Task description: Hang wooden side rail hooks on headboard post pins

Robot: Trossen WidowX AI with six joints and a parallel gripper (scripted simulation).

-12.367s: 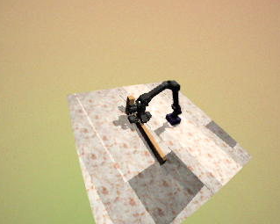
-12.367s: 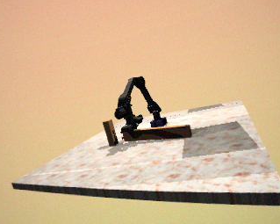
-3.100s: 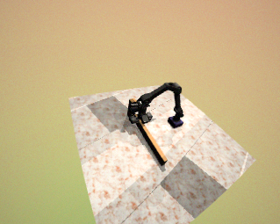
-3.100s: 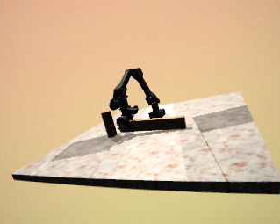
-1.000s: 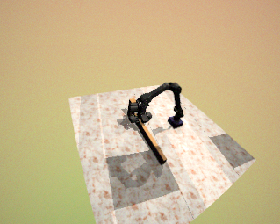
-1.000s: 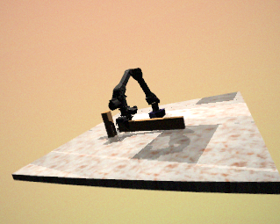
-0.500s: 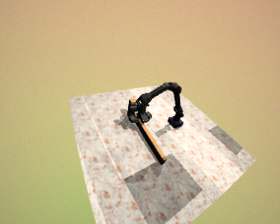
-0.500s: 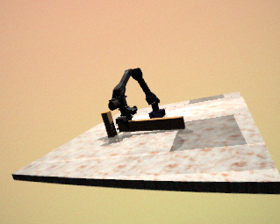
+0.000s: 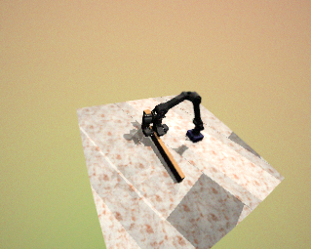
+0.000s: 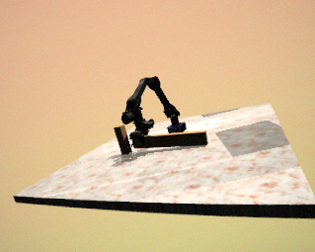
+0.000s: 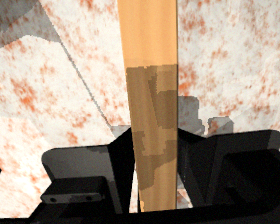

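We are pinching the wooden rail point(image 9: 169, 156) point(image 10: 174, 139) point(image 11: 150, 100) between the fingers of our hand point(image 9: 155, 128) point(image 10: 139, 137) point(image 11: 148, 128), gripping it by the end nearer the headboard post point(image 9: 146, 112) point(image 10: 121, 140). The post is standing upright on the worktop point(image 9: 121, 179) point(image 10: 187, 181) point(image 11: 60, 95), and the rail is lying lengthwise away from it, its far end pointing well apart from the post. Our arm point(image 9: 176, 101) point(image 10: 149, 82) is arching down beside the post from its blue base point(image 9: 194, 137) point(image 10: 176, 128). We cannot tell how the hooks are sitting relative to the post's pins.

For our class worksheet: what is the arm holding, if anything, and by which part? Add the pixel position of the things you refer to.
The wooden side rail point(image 9: 168, 156) point(image 10: 174, 139) point(image 11: 150, 40), gripped across its sides near the end by the post point(image 9: 147, 112) point(image 10: 121, 139).
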